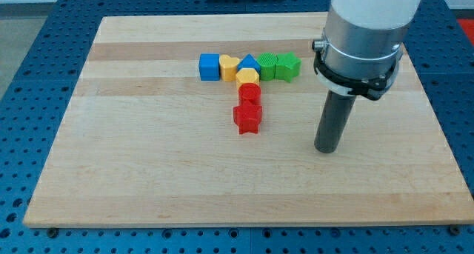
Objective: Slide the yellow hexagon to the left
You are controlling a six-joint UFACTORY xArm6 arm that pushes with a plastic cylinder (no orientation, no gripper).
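Note:
The yellow hexagon [248, 77] sits just below the row of blocks near the board's top middle, touching a red cylinder [249, 92] under it. My tip [326, 148] rests on the board well to the right of and below the hexagon, touching no block. The row above holds a blue cube [209, 67], a yellow heart-like block [229, 66], a blue triangle [250, 63] and two green blocks [267, 65] [288, 66]. A red star [247, 118] lies below the red cylinder.
The wooden board [148, 172] lies on a blue perforated table. The arm's white and grey body [363, 32] hangs over the board's upper right.

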